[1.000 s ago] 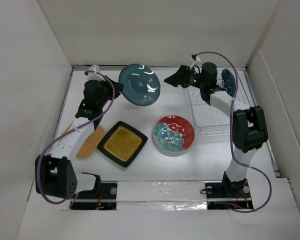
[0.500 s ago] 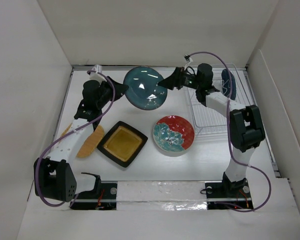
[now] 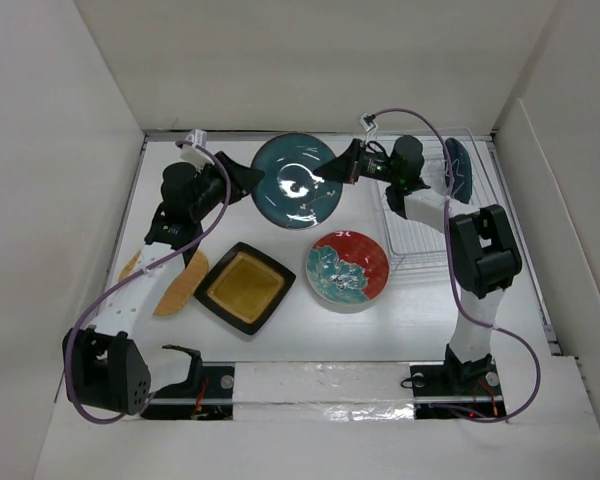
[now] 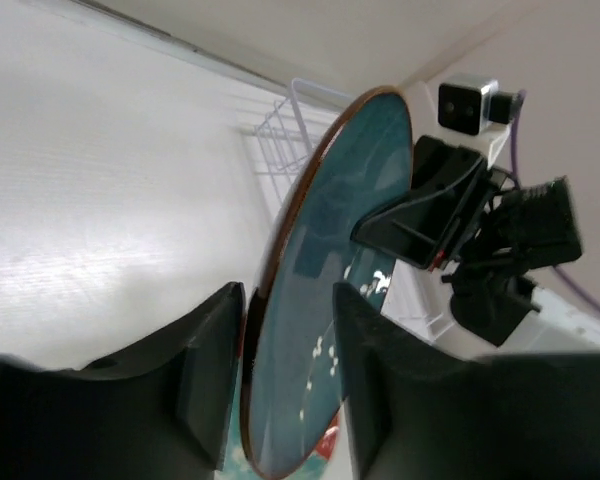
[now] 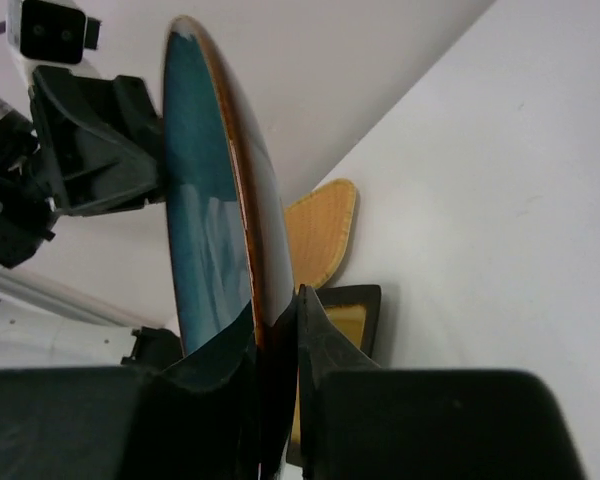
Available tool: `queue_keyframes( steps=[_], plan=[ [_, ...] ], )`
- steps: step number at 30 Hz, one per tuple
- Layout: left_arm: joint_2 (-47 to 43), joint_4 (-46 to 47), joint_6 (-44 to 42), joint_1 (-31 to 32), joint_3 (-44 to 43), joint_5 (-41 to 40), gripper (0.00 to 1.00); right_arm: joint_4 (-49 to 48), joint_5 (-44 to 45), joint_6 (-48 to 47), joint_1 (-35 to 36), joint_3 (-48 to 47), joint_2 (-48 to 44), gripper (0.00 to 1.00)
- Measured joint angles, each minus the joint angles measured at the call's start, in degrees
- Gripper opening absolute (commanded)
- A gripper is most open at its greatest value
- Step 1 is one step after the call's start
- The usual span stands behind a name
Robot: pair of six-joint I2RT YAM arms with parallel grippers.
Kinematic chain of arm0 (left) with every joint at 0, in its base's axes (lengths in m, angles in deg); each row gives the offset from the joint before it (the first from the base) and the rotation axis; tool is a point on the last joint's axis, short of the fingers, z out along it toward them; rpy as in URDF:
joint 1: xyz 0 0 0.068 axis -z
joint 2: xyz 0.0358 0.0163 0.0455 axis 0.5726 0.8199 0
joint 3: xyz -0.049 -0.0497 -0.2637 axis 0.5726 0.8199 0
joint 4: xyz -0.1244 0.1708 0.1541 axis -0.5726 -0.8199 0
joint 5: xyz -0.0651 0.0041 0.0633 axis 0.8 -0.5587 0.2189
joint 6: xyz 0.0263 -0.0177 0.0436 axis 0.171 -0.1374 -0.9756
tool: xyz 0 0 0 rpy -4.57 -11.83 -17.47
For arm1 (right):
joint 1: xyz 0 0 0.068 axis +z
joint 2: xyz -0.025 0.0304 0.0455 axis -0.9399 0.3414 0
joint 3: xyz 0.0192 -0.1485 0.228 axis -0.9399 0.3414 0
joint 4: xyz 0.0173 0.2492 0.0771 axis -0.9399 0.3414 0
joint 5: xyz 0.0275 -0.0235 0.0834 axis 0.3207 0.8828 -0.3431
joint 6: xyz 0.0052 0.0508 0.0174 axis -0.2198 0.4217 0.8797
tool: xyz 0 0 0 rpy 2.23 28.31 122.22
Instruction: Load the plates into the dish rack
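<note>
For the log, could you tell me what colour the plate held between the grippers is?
Glossy teal plate, brownish rim edge; best in the top external view.

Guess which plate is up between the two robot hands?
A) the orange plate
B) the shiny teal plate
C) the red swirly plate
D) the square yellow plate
B: the glossy teal plate has the left hand letting go of one side of its rim and the right hand on the other. The marbled plate, square mustard-yellow plate and tan-orange plate lie on the table.
</note>
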Motion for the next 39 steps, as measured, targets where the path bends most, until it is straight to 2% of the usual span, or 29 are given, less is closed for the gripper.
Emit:
queue_keyframes(
  steps=[1,2,4,9,12,15,18,21,31,39],
  plan=[
    [-0.7,-0.2,0.1,0.2,0.0,0.4,0.61,-2.0,-0.2,1.1,0.0,0.6,0.0,0.00],
    [-1.4,-0.5,-0.1,0.5,-0.1,0.8,0.67,-3.4,-0.5,1.5,0.0,1.3,-0.2,0.00],
    [-3.3,-1.1,-0.6,0.9,-0.2,0.9,0.74,-5.0,-0.6,1.9,-0.2,3.3,-0.7,0.00],
    [-9.7,-3.4,-4.0,1.1,-0.3,-0.3,0.75,-3.6,-0.3,1.4,-3.1,6.9,-4.0,0.00],
    [-13.9,-5.0,-7.1,1.1,-0.3,-2.0,0.74,3.5,3.1,-3.4,-8.0,7.8,-9.7,0.00],
    [-17.7,-5.8,-9.6,1.1,0.0,-3.2,0.74,13.7,11.1,-11.2,-13.2,7.7,-17.7,0.00],
    [-21.4,-5.8,-11.1,1.1,2.3,-3.4,0.73,26.1,25.1,-22.8,-16.1,4.5,-24.6,0.00],
    [-23.3,-5.7,-12.1,1.1,5.0,-3.0,0.72,33.8,37.3,-32.2,-17.4,0.2,-27.6,0.00],
    [-21.6,-6.2,-12.5,2.3,9.3,0.3,0.71,53.5,55.4,-49.2,-23.2,-7.8,-25.6,0.00],
    [-20.2,-6.2,-12.8,4.5,9.3,0.7,0.71,65.1,65.9,-60.4,-22.6,-19.2,-19.9,0.00]
  ],
)
